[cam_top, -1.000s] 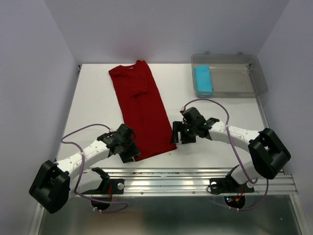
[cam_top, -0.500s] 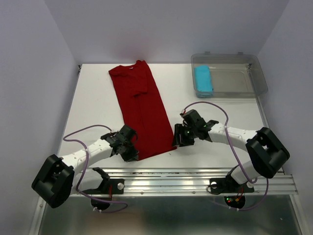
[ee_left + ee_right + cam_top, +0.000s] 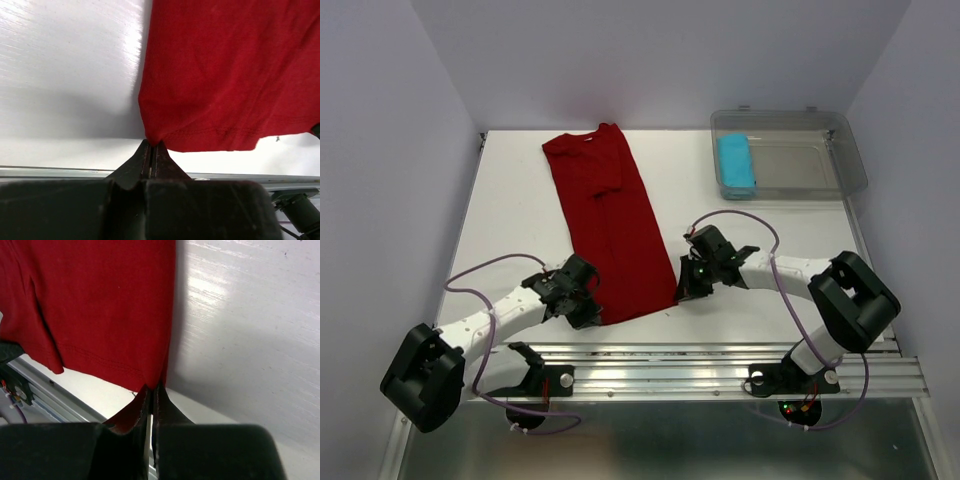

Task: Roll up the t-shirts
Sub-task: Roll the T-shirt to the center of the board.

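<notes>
Left arm [image 3: 485, 325], right arm [image 3: 795, 268]: white tube links, bulky black joint housings. One purple cable [image 3: 492, 263] looped along each.
Left gripper [image 3: 151, 146], right gripper [image 3: 153, 388]: matte black, fingers tapering to thin wedges.
Base brackets [image 3: 535, 373]: black, bolted to a ridged aluminium rail [image 3: 670, 372].
Green wrist light [image 3: 703, 268] on right arm; green and red base lights [image 3: 792, 408] below it.

In both wrist views we lose the red shirt [image 3: 225, 75] past the top edge. From above, the left gripper [image 3: 596, 315] and right gripper [image 3: 682, 293] are too small for us to read their fingertips.
</notes>
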`<state>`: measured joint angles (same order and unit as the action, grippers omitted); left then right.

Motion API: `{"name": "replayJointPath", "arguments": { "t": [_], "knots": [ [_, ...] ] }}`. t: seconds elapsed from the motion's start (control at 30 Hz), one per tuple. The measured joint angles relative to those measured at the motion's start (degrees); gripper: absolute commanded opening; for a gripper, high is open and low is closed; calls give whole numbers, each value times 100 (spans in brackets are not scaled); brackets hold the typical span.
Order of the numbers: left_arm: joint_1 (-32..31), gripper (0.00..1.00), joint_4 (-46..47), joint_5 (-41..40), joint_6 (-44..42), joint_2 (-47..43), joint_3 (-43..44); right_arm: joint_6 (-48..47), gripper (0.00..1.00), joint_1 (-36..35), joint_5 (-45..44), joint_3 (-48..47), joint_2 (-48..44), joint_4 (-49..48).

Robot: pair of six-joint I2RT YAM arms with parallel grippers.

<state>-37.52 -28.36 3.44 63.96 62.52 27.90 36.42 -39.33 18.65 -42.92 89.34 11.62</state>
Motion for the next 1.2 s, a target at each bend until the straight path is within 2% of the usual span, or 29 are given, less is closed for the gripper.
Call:
{"name": "replayJointPath", "arguments": {
  "t": [0.23,0.57,0.93,1.2],
  "knots": [
    [0,0,-17,-94,205,-503,48,120,1,0,-341,-2,-461,-33],
    [15,0,-273,-551,367,-527,739,243,1,0,-1027,-378,-708,-98],
    [492,0,-181,-688,457,-321,839,243,1,26,-1486,-1182,-61,-166],
    [957,0,17,-704,313,391,1180,177,1,107,-1526,-1714,608,-175]
  ]
}}
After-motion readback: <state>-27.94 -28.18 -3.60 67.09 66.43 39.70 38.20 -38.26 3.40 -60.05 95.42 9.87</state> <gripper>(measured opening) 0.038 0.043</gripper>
